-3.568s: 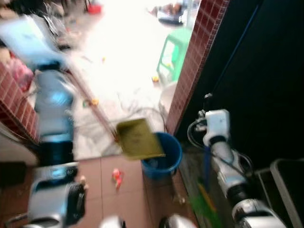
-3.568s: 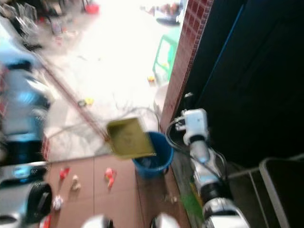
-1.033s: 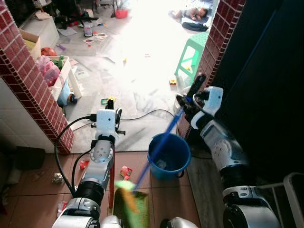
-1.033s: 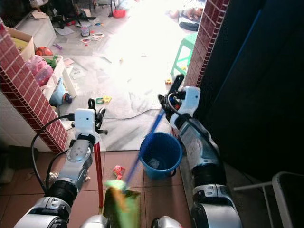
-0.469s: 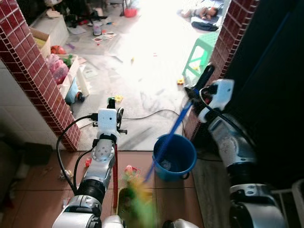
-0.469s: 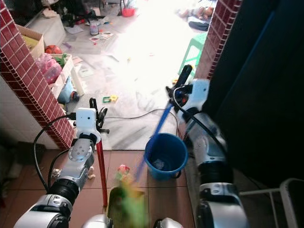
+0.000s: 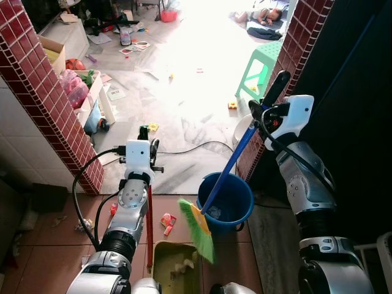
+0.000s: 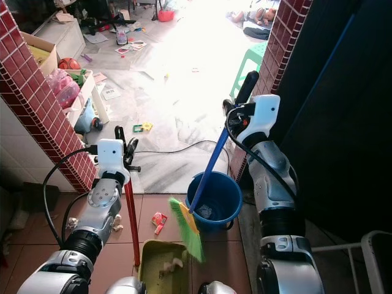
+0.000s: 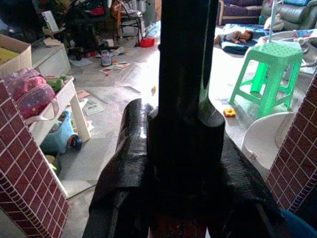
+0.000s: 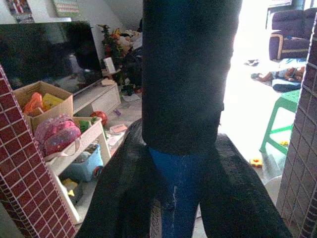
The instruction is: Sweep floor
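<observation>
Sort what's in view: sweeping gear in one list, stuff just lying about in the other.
For the job: broom in right gripper; dustpan, its red handle in left gripper; blue bucket; red scrap.

Lying about: green stool; pink backpack; black cable.

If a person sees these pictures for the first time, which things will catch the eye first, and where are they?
First comes the blue-handled broom with green bristles, gripped by the right tool and slanting down past the round blue plastic bucket. Its bristles hang above the olive-green dustpan on the brown tiles; the left tool holds the dustpan's upright red handle. Beyond lies a bright, toy-littered floor with a green plastic stool.
</observation>
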You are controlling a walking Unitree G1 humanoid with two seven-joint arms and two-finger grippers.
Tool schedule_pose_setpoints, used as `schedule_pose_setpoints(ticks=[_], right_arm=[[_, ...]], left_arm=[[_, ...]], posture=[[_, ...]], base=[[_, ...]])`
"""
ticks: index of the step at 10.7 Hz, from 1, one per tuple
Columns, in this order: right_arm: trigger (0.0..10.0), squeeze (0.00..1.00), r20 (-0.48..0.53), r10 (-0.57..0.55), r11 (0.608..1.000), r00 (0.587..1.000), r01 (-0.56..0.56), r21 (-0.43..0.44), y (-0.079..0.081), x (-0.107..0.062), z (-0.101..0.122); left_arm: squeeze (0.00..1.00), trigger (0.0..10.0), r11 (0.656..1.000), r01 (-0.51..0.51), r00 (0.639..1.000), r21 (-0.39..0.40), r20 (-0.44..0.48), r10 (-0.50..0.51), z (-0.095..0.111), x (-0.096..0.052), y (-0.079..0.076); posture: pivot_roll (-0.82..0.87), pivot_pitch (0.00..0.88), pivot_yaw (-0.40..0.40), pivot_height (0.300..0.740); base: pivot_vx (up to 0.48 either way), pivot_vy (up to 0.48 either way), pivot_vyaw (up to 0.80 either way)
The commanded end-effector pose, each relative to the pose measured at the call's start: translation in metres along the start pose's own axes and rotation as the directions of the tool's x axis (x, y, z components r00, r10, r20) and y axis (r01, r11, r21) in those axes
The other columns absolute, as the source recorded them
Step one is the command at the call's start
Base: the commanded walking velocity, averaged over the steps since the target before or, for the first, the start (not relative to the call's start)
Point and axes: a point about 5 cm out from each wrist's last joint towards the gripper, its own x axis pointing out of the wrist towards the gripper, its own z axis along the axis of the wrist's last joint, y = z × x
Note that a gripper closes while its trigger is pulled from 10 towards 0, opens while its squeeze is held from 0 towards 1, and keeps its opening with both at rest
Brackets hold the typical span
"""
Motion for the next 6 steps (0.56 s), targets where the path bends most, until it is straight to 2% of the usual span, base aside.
schedule_pose_setpoints(ticks=[1, 3, 4, 5, 6], right_arm=[[10.0, 0.0, 0.037, 0.015, 0.998, 0.999, -0.013, -0.053, 0.002, 0.0, 0.007], [10.0, 0.0, -0.015, 0.063, 0.992, 0.998, -0.064, -0.111, 0.013, -0.009, -0.008], [10.0, 0.0, -0.042, 0.09, 0.99, 0.995, -0.094, -0.101, 0.025, -0.015, -0.017], [10.0, 0.0, -0.061, 0.109, 0.99, 0.992, -0.114, -0.078, 0.034, -0.018, -0.023], [10.0, 0.0, -0.061, 0.116, 0.993, 0.991, -0.116, -0.001, 0.043, -0.017, -0.024]], left_arm=[[0.0, 10.0, 1.0, 0.006, 1.0, 0.011, 0.022, -0.006, 0.006, 0.004, 0.001], [0.0, 10.0, 1.0, 0.0, 1.0, 0.008, 0.023, 0.0, 0.006, 0.003, 0.002], [0.0, 10.0, 1.0, -0.002, 1.0, 0.006, 0.024, 0.002, 0.006, 0.003, 0.002], [0.0, 10.0, 1.0, -0.002, 1.0, 0.004, 0.026, 0.002, 0.006, 0.003, 0.001], [0.0, 10.0, 1.0, -0.003, 1.0, 0.0, 0.029, 0.003, 0.007, 0.004, 0.0]], posture=[[-0.03, 0.0, -0.007, 0.74], [-0.03, 0.0, -0.007, 0.74], [-0.03, 0.0, -0.006, 0.74], [-0.04, 0.0, -0.007, 0.74], [-0.03, 0.0, -0.007, 0.74]], base=[[0.0, 0.0, 0.0], [0.0, 0.0, 0.0], [0.0, 0.0, 0.0], [0.0, 0.0, 0.0], [0.0, 0.0, 0.0]])
